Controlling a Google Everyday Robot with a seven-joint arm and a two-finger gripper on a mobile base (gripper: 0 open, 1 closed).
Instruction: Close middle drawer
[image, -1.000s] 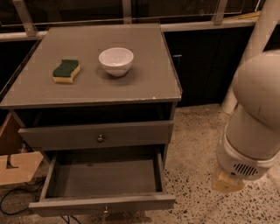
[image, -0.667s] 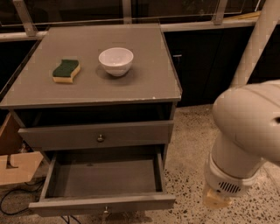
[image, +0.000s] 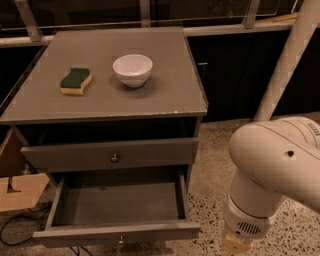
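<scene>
The middle drawer (image: 118, 232) is pulled well out of the grey cabinet. Its empty grey inside faces up, and its front lies along the bottom edge of the view. The upper drawer (image: 110, 155) above it has a small round metal knob and sits nearly flush with the cabinet. The lowest drawer is out of view. My white arm (image: 272, 165) fills the lower right, to the right of the open drawer. Its wrist end (image: 236, 241) points down at the floor. The gripper itself shows just below the wrist, at the bottom frame edge.
A white bowl (image: 132, 69) and a green-and-yellow sponge (image: 76, 81) sit on the cabinet top (image: 165, 95). A cardboard box (image: 20, 192) and black cables (image: 10, 234) lie on the floor at the left. A white slanted pole (image: 290, 65) stands at the right, over speckled floor (image: 210, 150).
My arm has swung left and down into the view, its wrist end now closer to the open drawer's right front corner. The drawers, bowl and sponge have not moved.
</scene>
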